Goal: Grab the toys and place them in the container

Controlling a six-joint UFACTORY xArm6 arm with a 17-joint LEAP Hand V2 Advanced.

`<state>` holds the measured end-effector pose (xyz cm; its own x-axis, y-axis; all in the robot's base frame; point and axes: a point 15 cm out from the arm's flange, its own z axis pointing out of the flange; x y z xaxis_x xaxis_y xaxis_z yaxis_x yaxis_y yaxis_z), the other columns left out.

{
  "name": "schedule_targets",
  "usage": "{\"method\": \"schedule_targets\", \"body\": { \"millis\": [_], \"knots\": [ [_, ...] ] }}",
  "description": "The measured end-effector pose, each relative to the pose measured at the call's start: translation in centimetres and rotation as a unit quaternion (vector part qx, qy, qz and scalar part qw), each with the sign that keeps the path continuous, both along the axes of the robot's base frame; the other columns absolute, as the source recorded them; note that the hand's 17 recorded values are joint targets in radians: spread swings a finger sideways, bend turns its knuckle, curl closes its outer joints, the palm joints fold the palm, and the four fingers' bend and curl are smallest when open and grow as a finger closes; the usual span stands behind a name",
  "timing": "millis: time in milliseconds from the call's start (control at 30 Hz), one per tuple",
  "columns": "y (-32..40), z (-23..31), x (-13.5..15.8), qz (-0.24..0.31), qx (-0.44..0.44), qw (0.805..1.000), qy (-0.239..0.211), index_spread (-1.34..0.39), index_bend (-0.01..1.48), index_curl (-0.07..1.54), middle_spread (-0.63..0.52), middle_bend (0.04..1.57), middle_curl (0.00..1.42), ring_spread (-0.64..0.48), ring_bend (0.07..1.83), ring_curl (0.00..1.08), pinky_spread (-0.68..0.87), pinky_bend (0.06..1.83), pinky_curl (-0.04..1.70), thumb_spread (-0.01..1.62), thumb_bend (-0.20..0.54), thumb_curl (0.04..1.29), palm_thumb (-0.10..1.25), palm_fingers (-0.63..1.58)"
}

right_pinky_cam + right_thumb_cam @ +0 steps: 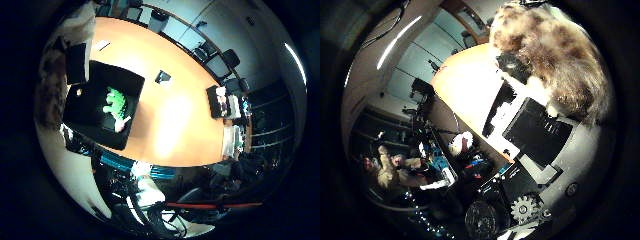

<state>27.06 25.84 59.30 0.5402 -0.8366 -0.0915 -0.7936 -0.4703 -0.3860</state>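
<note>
**mika_r:** ok so what's the robot hand (pixel 540 135) actually doing here? open, closed?

**tobs:** it's holding a furry plush toy (pixel 555 55), brown and cream, kind of mottled. In the thumb side view the fur fills a big chunk of the picture right against the white and black finger parts, so it's pressed close to the palm. The little finger side view shows the same fur along one edge, next to a black part of the hand. Fingers look wrapped on it, not spread.

**mika_r:** and the container?

**tobs:** black open box (pixel 127 82) sitting on the orange tabletop (pixel 175 115), near one edge of it. Seen from well above, so the hand is up high over the table, not down at the surface.

**mika_r:** anything in it already?

**tobs:** yeah, a bright green toy (pixel 116 101) lying on the bottom, with a small pale pinkish toy (pixel 122 123) right beside it, touching or nearly so, can't say which. There's also a tiny orange speck (pixel 78 92) on the box floor, too small to tell what it is.

**mika_r:** other stuff on the table?

**tobs:** a small dark object (pixel 163 77) out in the middle, well apart from the box, and a black tray of bits (pixel 222 101) at the far end. Office chairs (pixel 220 62) line the far side.
</note>
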Motion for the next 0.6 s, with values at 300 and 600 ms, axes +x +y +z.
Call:
{"method": "schedule_targets", "body": {
  "millis": [300,600],
  "knots": [
    [0.7,-0.1,-1.0,0.031,0.003,0.999,0.008,-0.39,0.58,0.69,-0.16,0.70,0.60,-0.15,0.87,0.53,-0.05,0.75,0.83,1.21,-0.020,0.47,0.77,0.14],
    [0.4,-0.1,-1.1,0.069,-0.005,0.998,0.002,-0.48,0.28,0.41,0.01,0.32,0.37,0.20,0.49,0.30,0.55,0.66,0.59,1.19,-0.020,0.41,0.71,0.05]
  ]
}}
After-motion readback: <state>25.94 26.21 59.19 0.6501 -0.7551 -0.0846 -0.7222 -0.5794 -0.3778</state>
